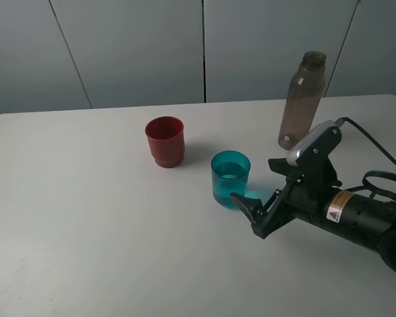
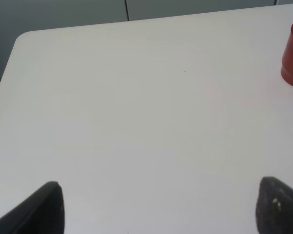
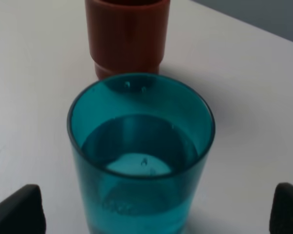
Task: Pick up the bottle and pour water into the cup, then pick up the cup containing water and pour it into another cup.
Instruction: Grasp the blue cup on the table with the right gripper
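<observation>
The left gripper (image 2: 163, 207) hangs open and empty over the white table (image 1: 86, 231), left of the translucent teal-blue plastic tumbler (image 1: 230, 178). The opaque dark red plastic cup (image 1: 165, 140) stands near the tumbler, behind and to its left. The tumbler is upright and part-filled with water. The right gripper (image 1: 257, 183) sits just right of it, jaws spread, not gripping. The tall, capless, smoky grey-brown plastic bottle (image 1: 302, 102) stands behind and right of the tumbler.

My white table (image 1: 86, 218) carried three upright things. The teal cup (image 1: 230, 179) stood mid-table, the red cup (image 1: 165, 140) at its ten o'clock, the bottle (image 1: 303, 92) at two.
</observation>
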Controlling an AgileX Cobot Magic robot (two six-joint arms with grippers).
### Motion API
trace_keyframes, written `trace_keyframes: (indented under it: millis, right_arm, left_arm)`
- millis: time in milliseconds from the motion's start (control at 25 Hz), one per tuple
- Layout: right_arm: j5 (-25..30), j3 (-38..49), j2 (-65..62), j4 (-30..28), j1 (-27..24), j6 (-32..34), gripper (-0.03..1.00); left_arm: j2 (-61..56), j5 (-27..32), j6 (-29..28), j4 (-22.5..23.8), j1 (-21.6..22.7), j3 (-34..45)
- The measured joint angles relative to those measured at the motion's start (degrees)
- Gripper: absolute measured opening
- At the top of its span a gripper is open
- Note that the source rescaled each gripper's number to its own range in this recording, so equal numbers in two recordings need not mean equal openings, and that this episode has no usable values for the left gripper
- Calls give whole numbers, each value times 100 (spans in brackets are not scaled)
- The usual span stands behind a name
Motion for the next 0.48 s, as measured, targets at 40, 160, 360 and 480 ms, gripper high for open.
trace_keyframes:
  millis: [40,160,360,480]
  right_arm:
    - [-30,-116,74,-106,-48,69,100]
    - [-58,-335,292,-320,-108,193,100]
    - [-58,-519,708,-410,-121,217,100]
    - [-58,-646,951,-423,-121,189,100]
  left_arm:
    - [0,0,0,0,0,0]
    - [0,0,0,0,0,0]
    - [0,0,0,0,0,0]
    - [0,0,0,0,0,0]
